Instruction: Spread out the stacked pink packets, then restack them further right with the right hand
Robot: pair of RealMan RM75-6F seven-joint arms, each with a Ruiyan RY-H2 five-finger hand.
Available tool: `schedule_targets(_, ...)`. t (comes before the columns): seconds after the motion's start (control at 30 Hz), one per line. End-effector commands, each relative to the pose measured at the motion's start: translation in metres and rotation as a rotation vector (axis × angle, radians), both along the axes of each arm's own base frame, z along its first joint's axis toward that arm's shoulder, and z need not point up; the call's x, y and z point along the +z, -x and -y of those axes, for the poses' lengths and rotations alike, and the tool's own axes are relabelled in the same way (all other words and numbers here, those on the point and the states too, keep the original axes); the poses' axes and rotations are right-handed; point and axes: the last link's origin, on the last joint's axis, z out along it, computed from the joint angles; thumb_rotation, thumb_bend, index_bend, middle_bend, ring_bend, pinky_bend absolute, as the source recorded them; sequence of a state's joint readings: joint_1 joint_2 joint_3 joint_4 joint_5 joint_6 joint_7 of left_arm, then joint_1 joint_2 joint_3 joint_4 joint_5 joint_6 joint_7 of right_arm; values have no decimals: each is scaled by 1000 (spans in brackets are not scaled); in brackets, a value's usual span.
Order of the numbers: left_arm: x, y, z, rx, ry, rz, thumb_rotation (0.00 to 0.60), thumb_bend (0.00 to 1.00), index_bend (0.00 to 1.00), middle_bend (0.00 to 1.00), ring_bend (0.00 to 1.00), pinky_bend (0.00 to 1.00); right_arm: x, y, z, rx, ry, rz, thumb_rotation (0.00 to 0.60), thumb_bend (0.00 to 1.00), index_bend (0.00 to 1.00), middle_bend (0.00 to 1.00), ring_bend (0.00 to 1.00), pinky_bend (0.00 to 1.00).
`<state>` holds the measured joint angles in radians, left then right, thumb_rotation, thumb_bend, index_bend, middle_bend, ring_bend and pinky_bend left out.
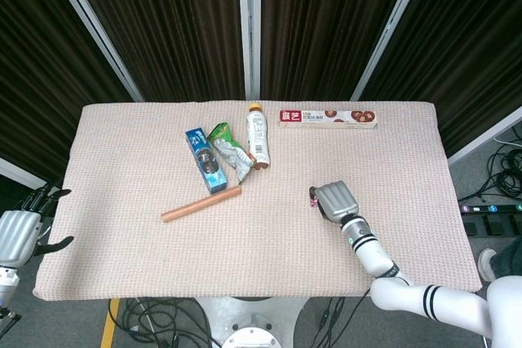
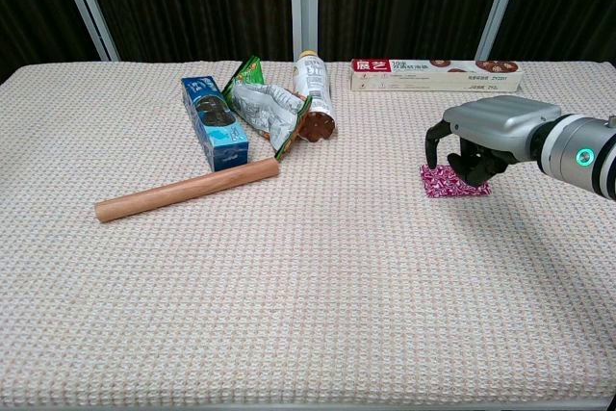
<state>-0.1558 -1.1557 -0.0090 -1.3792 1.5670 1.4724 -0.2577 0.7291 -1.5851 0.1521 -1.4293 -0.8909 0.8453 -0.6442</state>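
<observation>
Right hand (image 2: 481,137) is palm-down over the pink packets (image 2: 445,183), fingers (image 2: 469,169) curled downward with their tips at the top of the stack; whether they actually grip it, I cannot tell from here. From the head view the hand (image 1: 334,200) covers nearly all of the stack, just a pink sliver (image 1: 313,199) poking out at its left edge. The stack sits right of the bench (image 2: 289,286) middle, well clear of everything else; how many packets are in it can't be made out.

Left hand (image 1: 18,234) hangs off the bench's left edge, fingers apart, holding nothing.

Count on the bench: one wooden rolling pin (image 2: 188,190), one blue box (image 2: 214,122), one green snack bag (image 2: 265,108), one bottle (image 2: 314,96) lying down, one long biscuit box (image 2: 436,74) at the far edge.
</observation>
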Motion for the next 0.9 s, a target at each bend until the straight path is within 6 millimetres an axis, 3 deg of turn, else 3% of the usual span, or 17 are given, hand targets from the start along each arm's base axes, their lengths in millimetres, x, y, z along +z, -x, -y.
schedule_targets(0.03,0,1,0,4,2,2,600,13,244,183,170,302,-3,4,0,-18,7,-17,600,651,385,1000,1000,961)
schedule_targets(0.5,-1,1,0,6,8,-1,600,14,244,183,170,302,-11,17,9,-70,28,-48,600,646,305,1000,1000,961)
schedule_targets(0.9,-2,2,-1,16,16,-1,600,15,244,183,170,302,-18,23,5,-89,2,-73,600,655,298,1000,1000,961)
